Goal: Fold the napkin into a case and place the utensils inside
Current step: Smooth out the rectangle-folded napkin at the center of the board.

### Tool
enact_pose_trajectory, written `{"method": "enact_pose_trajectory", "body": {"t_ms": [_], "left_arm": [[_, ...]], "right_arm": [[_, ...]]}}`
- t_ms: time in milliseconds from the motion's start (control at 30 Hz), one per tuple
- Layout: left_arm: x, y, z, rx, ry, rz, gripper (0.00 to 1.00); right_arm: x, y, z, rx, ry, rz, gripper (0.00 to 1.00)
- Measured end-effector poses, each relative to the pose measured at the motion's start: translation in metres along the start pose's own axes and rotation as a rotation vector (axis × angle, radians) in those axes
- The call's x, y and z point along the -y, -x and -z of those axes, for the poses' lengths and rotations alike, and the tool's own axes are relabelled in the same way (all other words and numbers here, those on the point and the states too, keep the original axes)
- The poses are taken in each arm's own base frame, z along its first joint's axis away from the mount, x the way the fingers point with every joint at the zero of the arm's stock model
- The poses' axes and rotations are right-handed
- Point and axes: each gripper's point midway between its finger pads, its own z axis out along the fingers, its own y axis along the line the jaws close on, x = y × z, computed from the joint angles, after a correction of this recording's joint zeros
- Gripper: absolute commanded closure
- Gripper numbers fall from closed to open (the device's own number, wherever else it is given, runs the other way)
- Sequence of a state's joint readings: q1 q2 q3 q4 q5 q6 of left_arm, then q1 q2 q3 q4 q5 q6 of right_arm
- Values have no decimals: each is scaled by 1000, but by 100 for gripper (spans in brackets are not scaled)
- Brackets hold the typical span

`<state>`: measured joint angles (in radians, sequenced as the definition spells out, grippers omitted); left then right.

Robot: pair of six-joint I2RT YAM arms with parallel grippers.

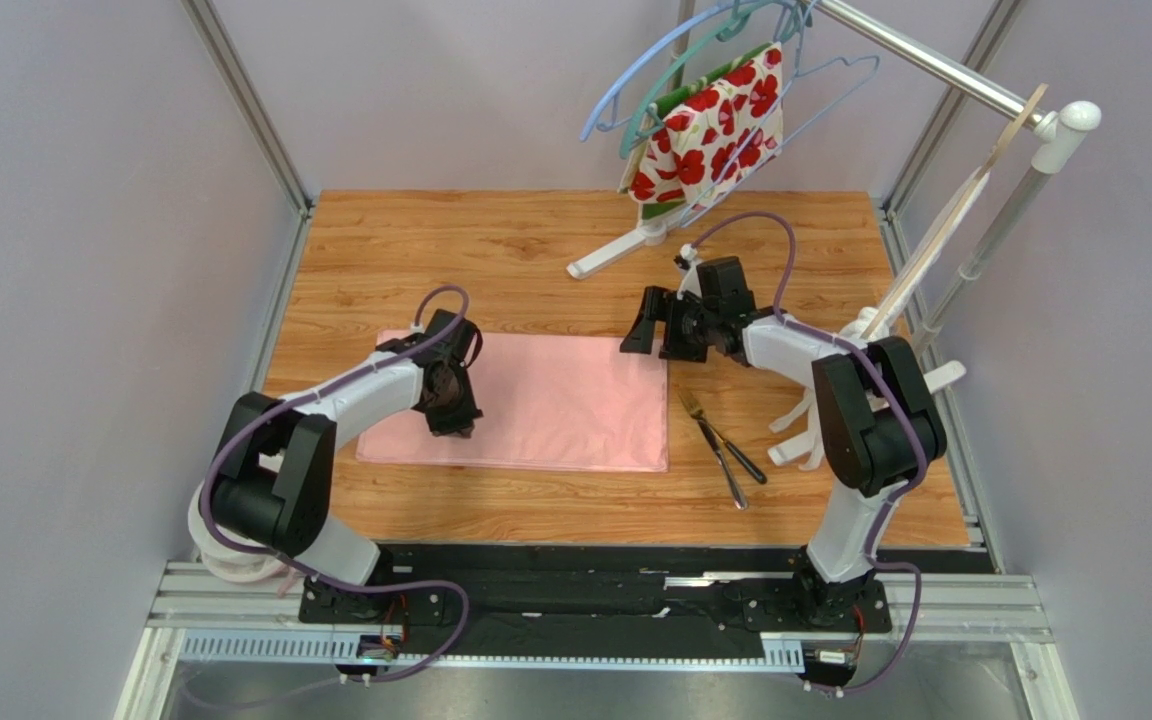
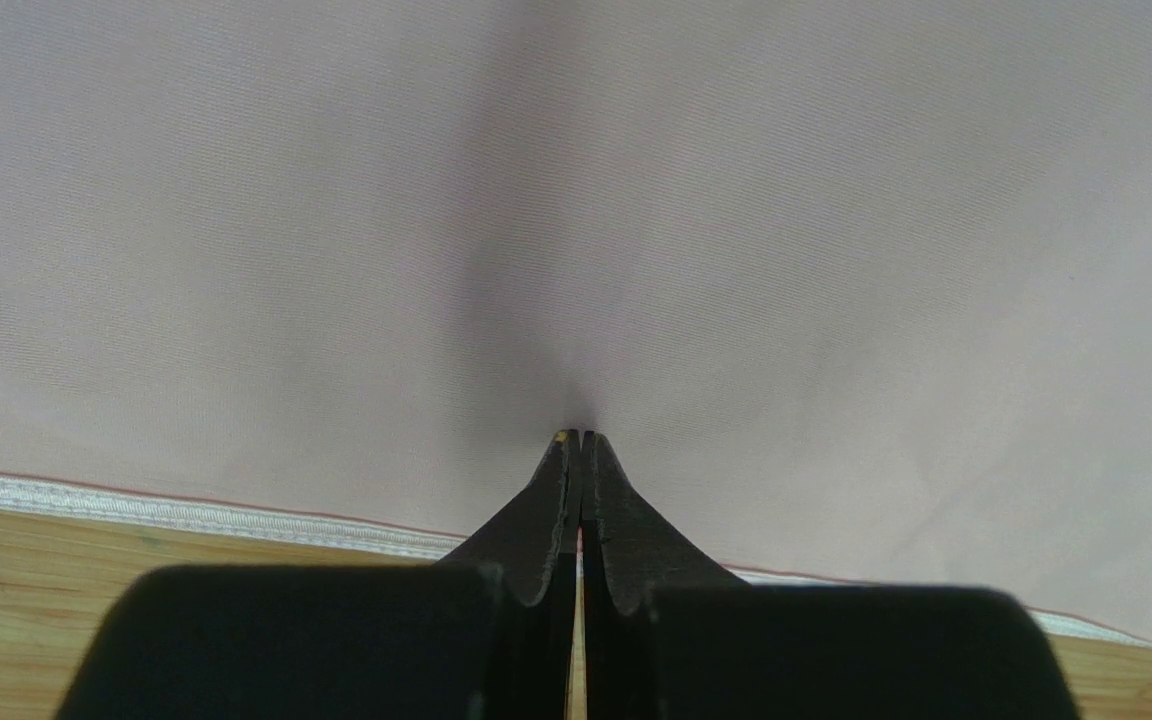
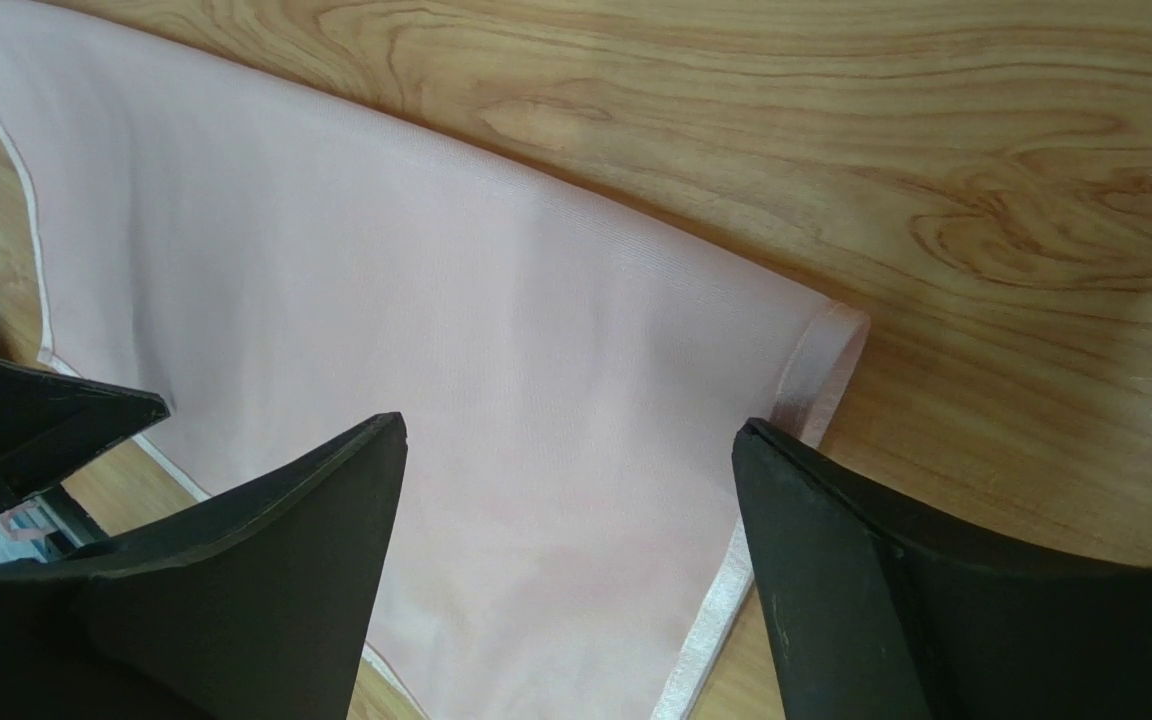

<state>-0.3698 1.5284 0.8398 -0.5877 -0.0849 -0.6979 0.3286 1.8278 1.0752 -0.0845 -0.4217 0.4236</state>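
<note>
I see one wooden table (image 1: pixel 537 240) and, flat on its middle, the one light-pink napkin (image 1: pixel 567 405), spread as a wide rectangle with its white hem showing along the edges. No case is formed yet. At the far right stands one white rack (image 1: pixel 988 225) carrying one red-and-white floral cloth (image 1: pixel 710 135) among several hangers; I can't count those cleanly.

My two arms reach in from the near edge. The left gripper (image 1: pixel 455 408) is down on the left part of the napkin, just inside its near hem. In the left wrist view its jaws are pressed fully together, and the cloth puckers into the tips, so I read it as a pinch on the napkin. The right gripper (image 1: pixel 657 323) is over the napkin's far right corner with its jaws spread wide and nothing between them. I can't tell whether it touches the cloth.

The two utensils (image 1: pixel 720 443) lie on bare wood just right of the napkin, close together, with neither gripper on them.
</note>
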Motion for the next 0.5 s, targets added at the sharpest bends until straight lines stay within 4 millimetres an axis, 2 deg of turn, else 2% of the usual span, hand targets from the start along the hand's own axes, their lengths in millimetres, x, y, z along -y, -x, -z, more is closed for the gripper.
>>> {"method": "enact_pose_trajectory", "body": {"t_ms": [133,200,267,333,367,433,500], "left_arm": [[16,10,18,23,-85,-18,99],[33,27,34,65,-161,-18,99],[55,54,52,128,-279,1,98],[68,84,62,193,-380,37,92],[71,97,64,216,-425,61,90],[74,117,59,242,-486,102,82],[72,132,47,252,-520,145,74]], "right_arm": [[-26,12,11,35,31,30,14],[-42,20,13,59,86,25,9],[-57,28,8,79,151,9,9],[-66,32,-2,89,213,-12,9],[-68,33,-10,84,241,-33,1],[-67,30,-23,69,267,-63,0],[-61,23,-36,44,275,-101,0]]}}
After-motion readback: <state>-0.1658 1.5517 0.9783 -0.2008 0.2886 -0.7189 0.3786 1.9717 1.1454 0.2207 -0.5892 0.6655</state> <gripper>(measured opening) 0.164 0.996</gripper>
